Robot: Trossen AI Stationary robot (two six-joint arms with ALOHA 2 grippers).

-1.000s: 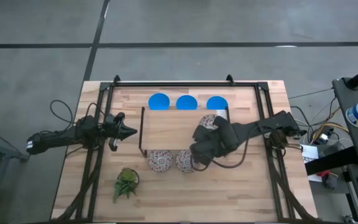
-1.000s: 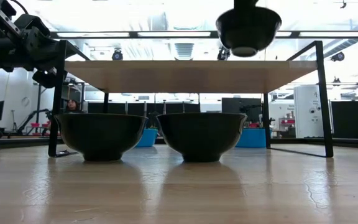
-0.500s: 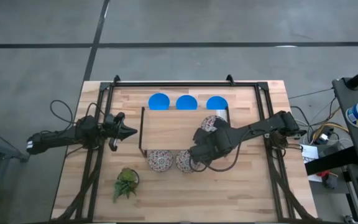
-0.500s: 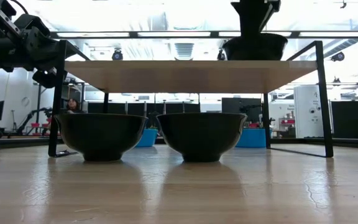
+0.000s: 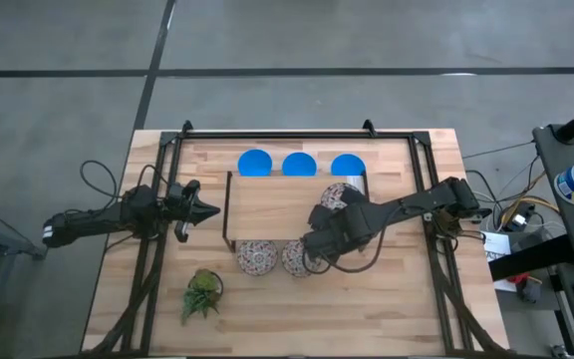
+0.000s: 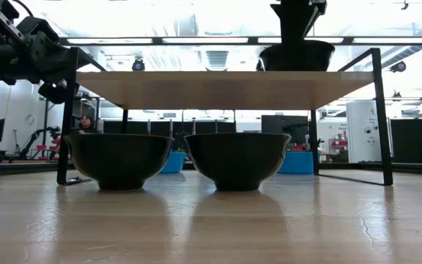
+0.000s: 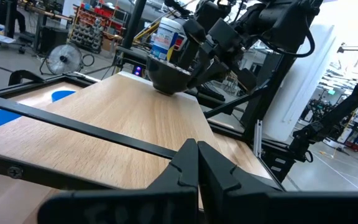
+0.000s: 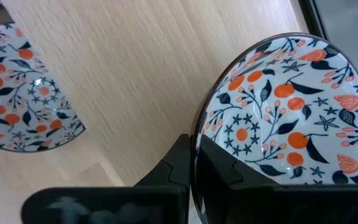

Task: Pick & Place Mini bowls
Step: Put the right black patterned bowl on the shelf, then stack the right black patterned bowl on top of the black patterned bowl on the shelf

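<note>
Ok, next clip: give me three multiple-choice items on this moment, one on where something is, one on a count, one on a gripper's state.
1. Where is the bowl the right gripper holds?
A. On the floor
B. On top of the wooden shelf
C. Beside the plant

2. How many plain blue bowls show from above?
A. One
B. Five
C. Three

3. How is the left gripper?
A. Shut and empty
B. Shut on a bowl
C. Wide open over the plant

Answers:
1 B: the patterned bowl sits on the wooden shelf, its rim pinched by the right gripper.
2 C: three blue bowls line the far side.
3 A: the left gripper has its fingers together with nothing between them, off the shelf's left end.
</note>
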